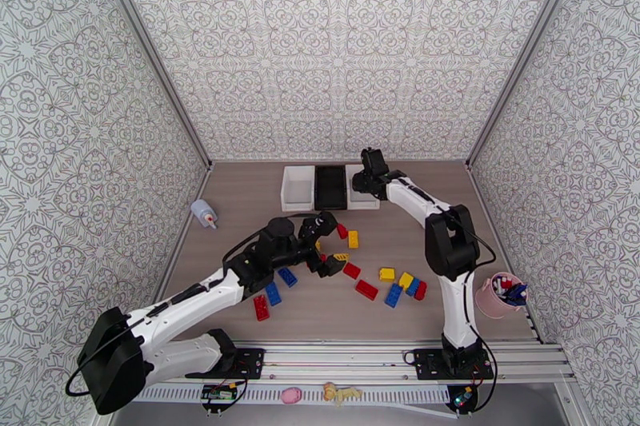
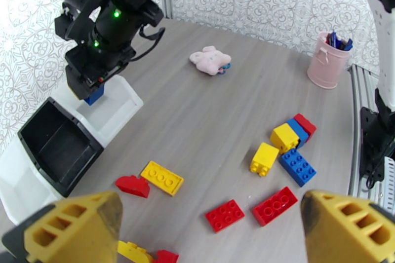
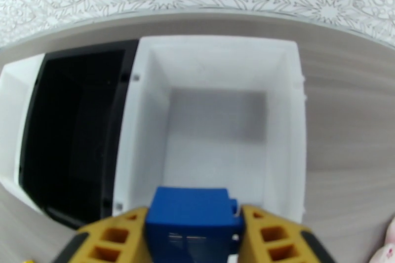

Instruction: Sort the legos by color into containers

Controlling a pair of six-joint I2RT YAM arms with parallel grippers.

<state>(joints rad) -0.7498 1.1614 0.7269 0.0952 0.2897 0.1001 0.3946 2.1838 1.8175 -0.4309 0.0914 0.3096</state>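
Right gripper (image 3: pixel 192 232) clamped on small blue studded plastic brick (image 3: pixel 190 209), held over white rectangular open bin (image 3: pixel 217 150) just right of black middle bin (image 3: pixel 79 126). We see the bins empty. Left gripper (image 2: pixel 211 196) spread wide, empty, nearer than black bin. We judge sorting barely begun. Scattered red, yellow, blue bricks (image 1: pixel 366 289) remain.
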